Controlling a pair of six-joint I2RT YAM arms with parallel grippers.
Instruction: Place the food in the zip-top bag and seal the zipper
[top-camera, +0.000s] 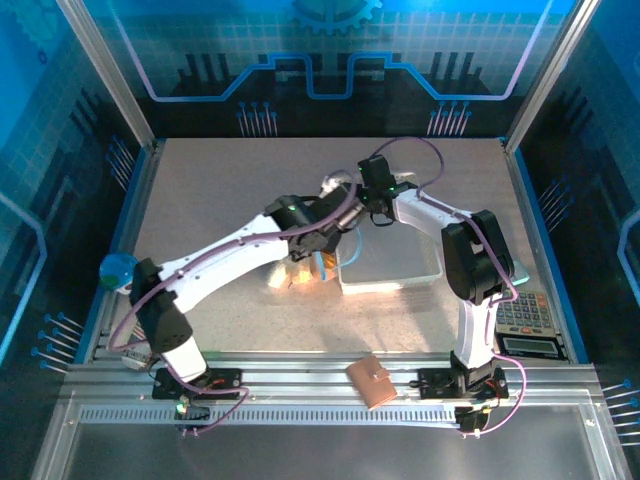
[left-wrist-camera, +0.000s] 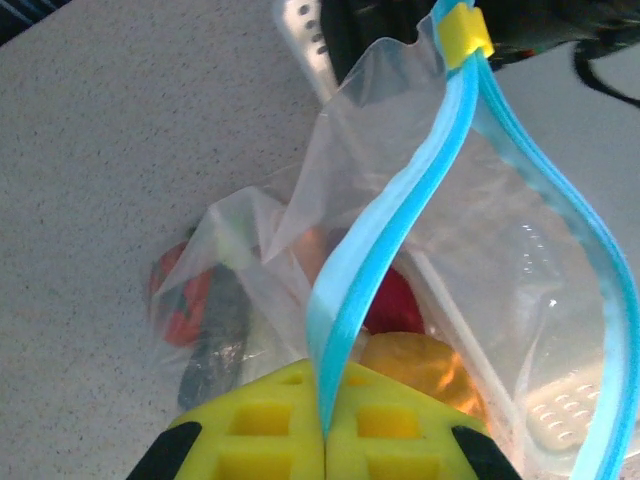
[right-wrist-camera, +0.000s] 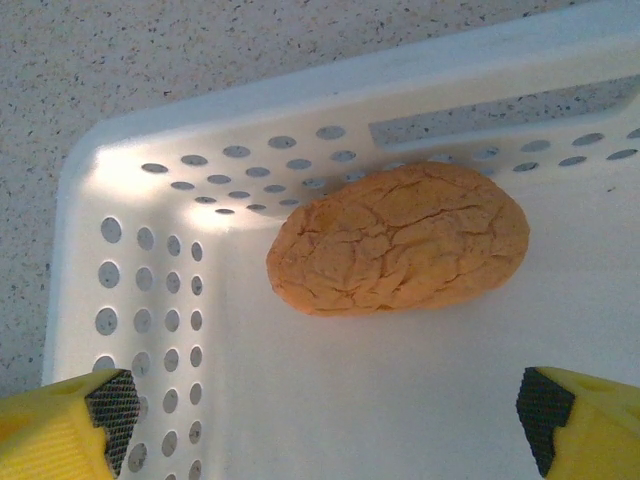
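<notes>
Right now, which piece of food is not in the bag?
The tan, cracked piece lying in the white basket; the red, orange and dark pieces are inside the clear bag.

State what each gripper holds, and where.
Left gripper pinches the zip-top bag by its blue zipper strip. Right gripper holds nothing, open above the tan food in the basket.

Top cam sat high at the near side, looking down over the whole table (top-camera: 220, 200). Left wrist cam was jammed right up on the zipper (left-wrist-camera: 370, 255). Right wrist cam stared close into the basket (right-wrist-camera: 250, 112) corner, which the top cam also caught mid-table.
</notes>
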